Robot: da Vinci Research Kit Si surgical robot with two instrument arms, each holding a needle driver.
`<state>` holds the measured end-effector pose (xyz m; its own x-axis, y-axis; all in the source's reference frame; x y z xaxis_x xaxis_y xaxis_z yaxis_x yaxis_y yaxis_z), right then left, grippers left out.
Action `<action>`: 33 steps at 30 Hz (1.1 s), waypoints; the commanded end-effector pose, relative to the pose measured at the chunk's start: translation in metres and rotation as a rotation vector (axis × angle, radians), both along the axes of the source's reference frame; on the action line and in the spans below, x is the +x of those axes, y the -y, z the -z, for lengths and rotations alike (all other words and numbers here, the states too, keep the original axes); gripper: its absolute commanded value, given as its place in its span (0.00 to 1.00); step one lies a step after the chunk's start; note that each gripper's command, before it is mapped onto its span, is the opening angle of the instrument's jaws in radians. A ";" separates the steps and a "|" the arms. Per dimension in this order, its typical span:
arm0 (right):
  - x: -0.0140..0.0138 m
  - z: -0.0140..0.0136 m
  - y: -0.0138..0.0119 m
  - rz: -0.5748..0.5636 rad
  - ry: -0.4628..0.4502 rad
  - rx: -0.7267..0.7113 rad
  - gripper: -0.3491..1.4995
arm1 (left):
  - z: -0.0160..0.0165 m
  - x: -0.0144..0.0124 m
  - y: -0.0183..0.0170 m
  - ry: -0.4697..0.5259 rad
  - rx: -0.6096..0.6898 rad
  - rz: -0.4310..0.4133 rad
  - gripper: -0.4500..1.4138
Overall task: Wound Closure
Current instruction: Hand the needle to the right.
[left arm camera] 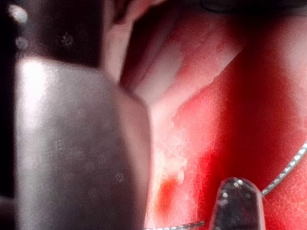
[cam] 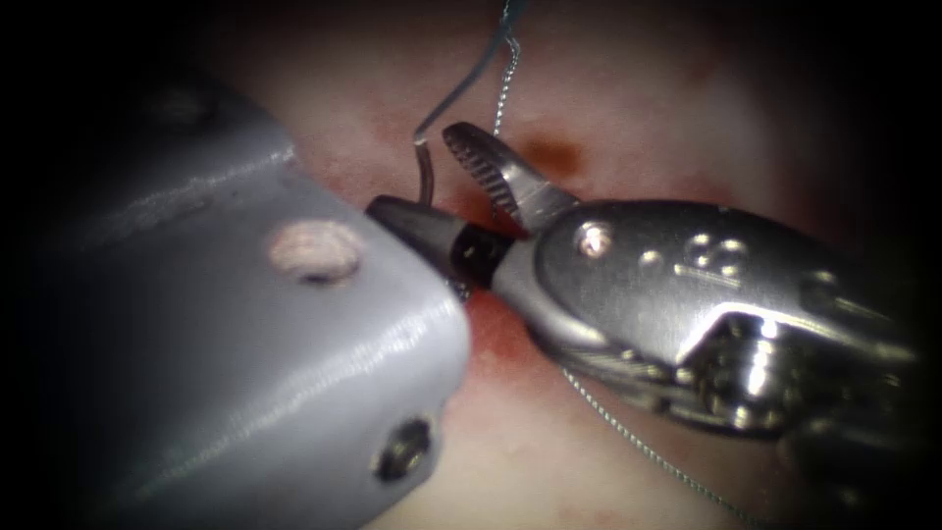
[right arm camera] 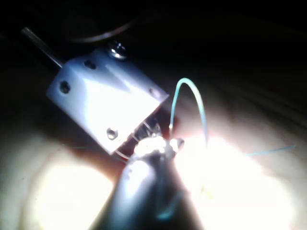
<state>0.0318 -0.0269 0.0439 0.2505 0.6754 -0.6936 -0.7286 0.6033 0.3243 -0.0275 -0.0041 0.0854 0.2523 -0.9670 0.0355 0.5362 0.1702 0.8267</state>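
Observation:
My right tool [cam: 412,169] comes in from the right with its jaws open, the toothed upper one raised and the dark lower one pointing left. Between them stands the short dark curve of the needle [cam: 429,182]; nothing is gripped. The needle's lower end is hidden behind the lower jaw, so I cannot tell whether it is in the tissue [cam: 628,108]. Thread [cam: 461,83] runs up from the needle's top end. My left tool's rounded tip [left arm camera: 237,203] sits over red, wet tissue [left arm camera: 211,120], with thread [left arm camera: 288,167] running to it from both sides.
A second, twisted strand [cam: 502,93] hangs beside the first. More thread [cam: 638,447] trails under the right tool toward the lower right. A dark red spot [cam: 551,154] marks the tissue behind the upper jaw. In the right wrist view a thread loop [right arm camera: 192,96] arches above the right tool [right arm camera: 160,143].

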 end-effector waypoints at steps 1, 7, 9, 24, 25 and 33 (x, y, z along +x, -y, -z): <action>0.0014 0.0004 -0.0007 -0.004 -0.005 -0.005 0.45 | 0.0003 -0.0004 -0.0012 0.000 -0.006 0.003 0.00; 0.0017 0.0002 -0.0007 -0.018 0.006 -0.009 0.40 | 0.0004 -0.0005 -0.0012 -0.003 -0.006 0.012 0.00; 0.0017 0.0001 -0.0007 -0.029 0.013 -0.010 0.35 | 0.0005 -0.0005 -0.0012 -0.003 -0.006 0.014 0.00; 0.0015 -0.0005 -0.0008 -0.102 0.059 -0.017 0.13 | 0.0006 -0.0004 -0.0011 -0.005 -0.005 0.019 0.00; 0.0015 -0.0005 -0.0008 -0.102 0.060 -0.017 0.13 | 0.0006 -0.0004 -0.0012 -0.005 -0.005 0.019 0.00; 0.0014 -0.0006 -0.0009 -0.105 0.062 -0.019 0.00 | 0.0007 -0.0004 -0.0009 0.003 -0.040 -0.001 0.45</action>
<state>0.0322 -0.0268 0.0450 0.2275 0.6892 -0.6879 -0.8057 0.5300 0.2646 -0.0276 -0.0044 0.0848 0.2514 -0.9657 0.0657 0.5359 0.1954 0.8213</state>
